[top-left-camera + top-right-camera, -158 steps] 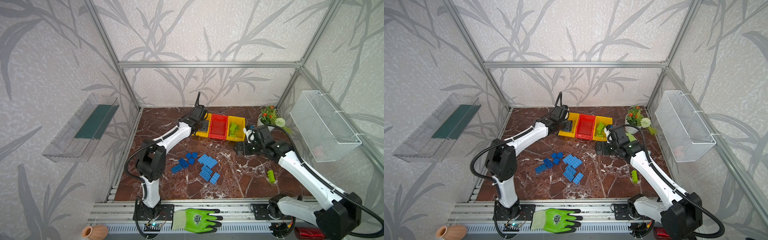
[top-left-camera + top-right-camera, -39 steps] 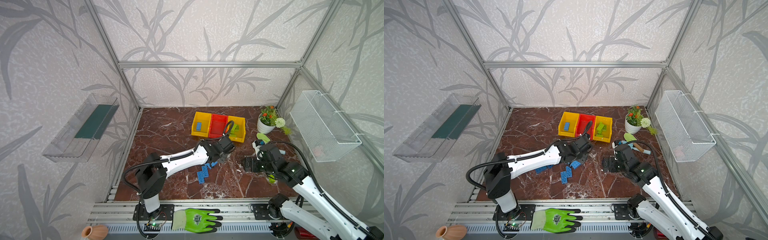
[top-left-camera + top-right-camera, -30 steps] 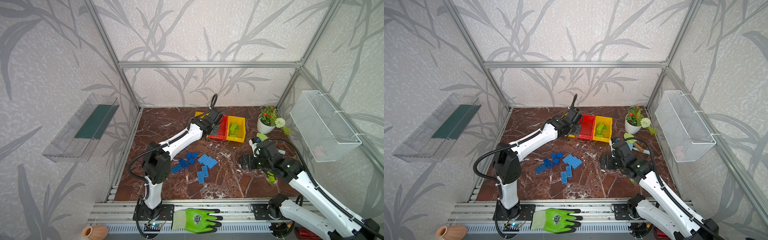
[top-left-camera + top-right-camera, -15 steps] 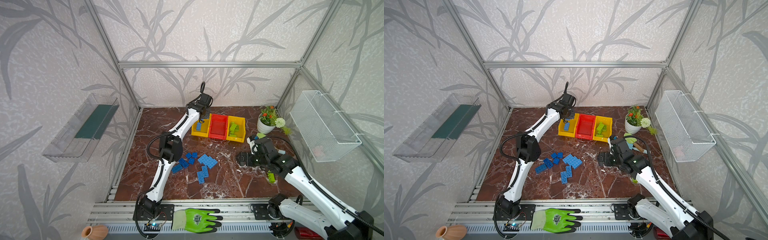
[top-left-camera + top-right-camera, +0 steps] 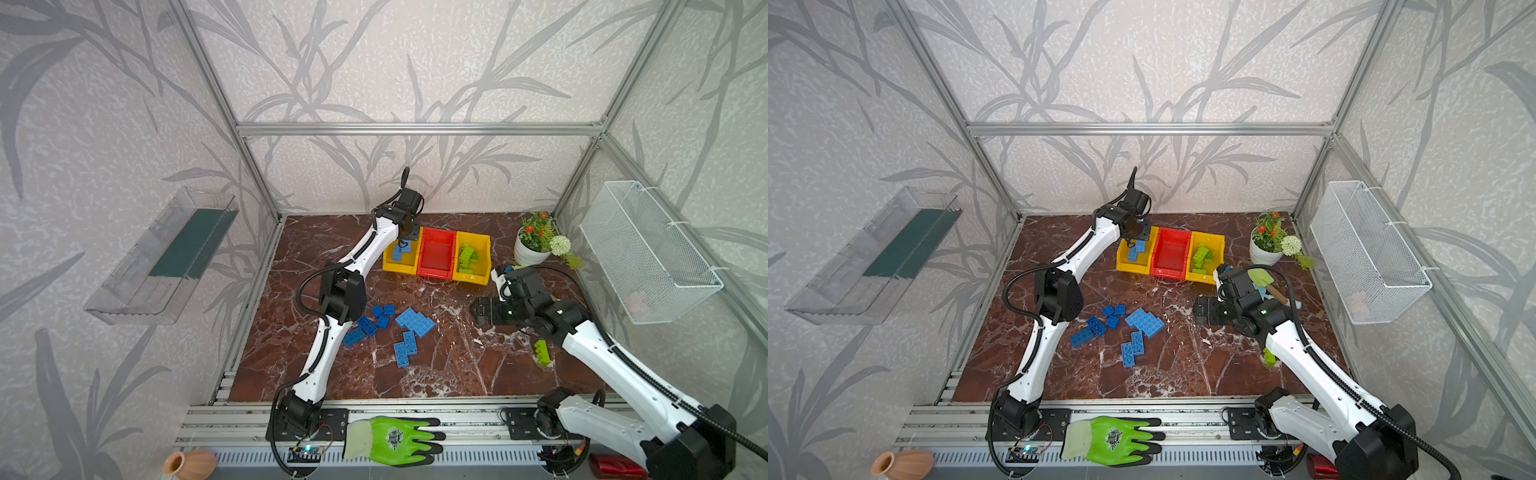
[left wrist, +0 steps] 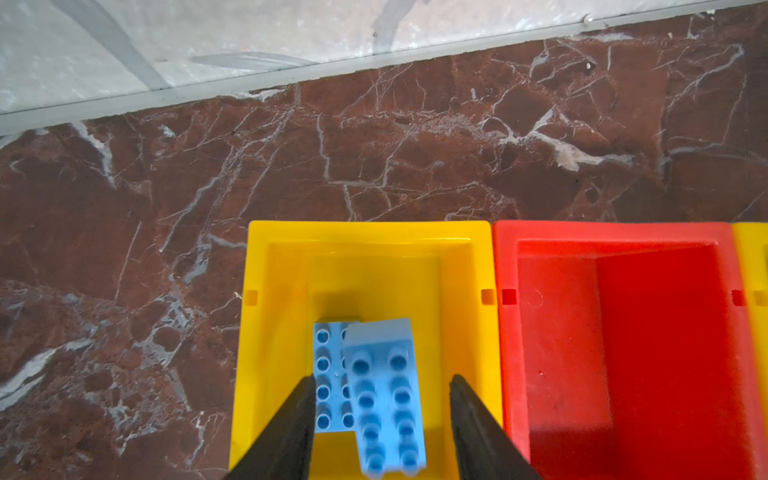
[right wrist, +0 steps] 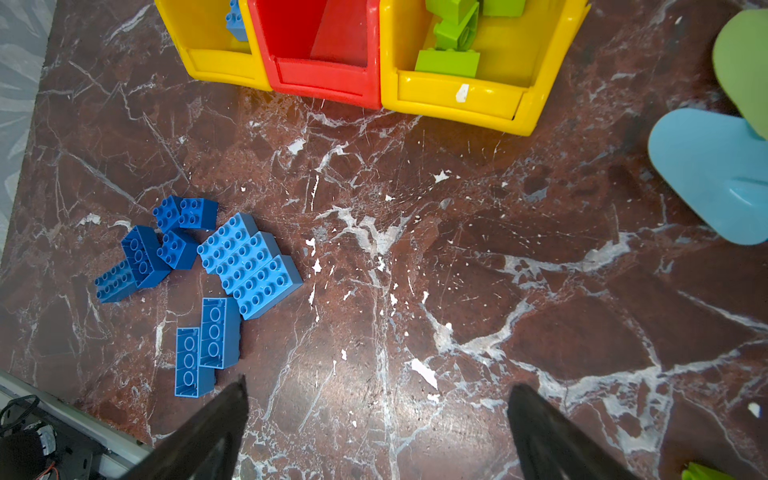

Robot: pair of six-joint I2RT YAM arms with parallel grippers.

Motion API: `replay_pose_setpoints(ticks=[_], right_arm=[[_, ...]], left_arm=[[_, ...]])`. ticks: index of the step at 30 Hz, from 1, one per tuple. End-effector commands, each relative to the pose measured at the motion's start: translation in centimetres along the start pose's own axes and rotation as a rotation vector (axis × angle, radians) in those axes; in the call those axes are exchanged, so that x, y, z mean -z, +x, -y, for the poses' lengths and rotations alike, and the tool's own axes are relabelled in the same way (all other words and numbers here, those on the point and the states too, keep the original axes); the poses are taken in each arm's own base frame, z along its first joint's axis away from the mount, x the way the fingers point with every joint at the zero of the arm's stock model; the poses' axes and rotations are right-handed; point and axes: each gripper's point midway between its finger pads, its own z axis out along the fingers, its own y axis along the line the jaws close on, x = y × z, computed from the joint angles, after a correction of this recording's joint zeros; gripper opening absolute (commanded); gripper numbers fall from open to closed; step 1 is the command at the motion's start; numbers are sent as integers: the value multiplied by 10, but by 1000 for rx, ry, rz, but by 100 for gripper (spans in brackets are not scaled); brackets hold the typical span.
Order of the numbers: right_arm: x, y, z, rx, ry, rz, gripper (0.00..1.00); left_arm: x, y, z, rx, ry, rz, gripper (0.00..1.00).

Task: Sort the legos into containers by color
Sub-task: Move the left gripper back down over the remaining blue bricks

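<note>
Lower centre, left wrist view: light blue lego [image 6: 386,415] loose between the parted left pincer [image 6: 382,378], over yellow container [image 6: 361,237]; right pincer [image 7: 378,382] wide, empty.

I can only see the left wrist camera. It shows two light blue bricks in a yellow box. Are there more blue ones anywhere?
Observer: Yes. A bunch of blue legos lies loose on the table, left of its middle in both top views.
Operator: What's in the yellow box past the red one?
Observer: Lime-green legos are piled in it.
Operator: So are all the green ones put away?
Observer: No. One green lego lies on the table beside the right arm.
</note>
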Motion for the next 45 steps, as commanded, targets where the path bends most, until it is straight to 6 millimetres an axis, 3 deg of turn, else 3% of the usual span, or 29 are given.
replay_pose_setpoints(ticks=[1,7,13,19,24,29,33,36,45], right_arm=[[9,-12,-6,10,-16,32,97],[10,-9,-6,10,-22,26,98],[11,-4,-4,18,-17,15,98],[11,4,-2,20,-23,5,98],[11,12,-1,18,-27,-9,98],[12,21,5,14,-11,-11,98],[11,29,9,10,-2,-20,98],[10,33,8,10,-6,-28,98],[10,38,6,21,3,-35,99]], left_arm=[[17,-15,1,3,23,39,60],[34,-8,-4,25,12,25,62],[66,25,-9,124,41,49,61],[110,90,-12,147,18,64,61],[150,155,-4,109,-5,59,61],[174,216,3,159,24,30,61],[182,268,12,178,82,-22,61],[187,295,13,174,80,-50,61],[180,347,45,157,190,-161,62]])
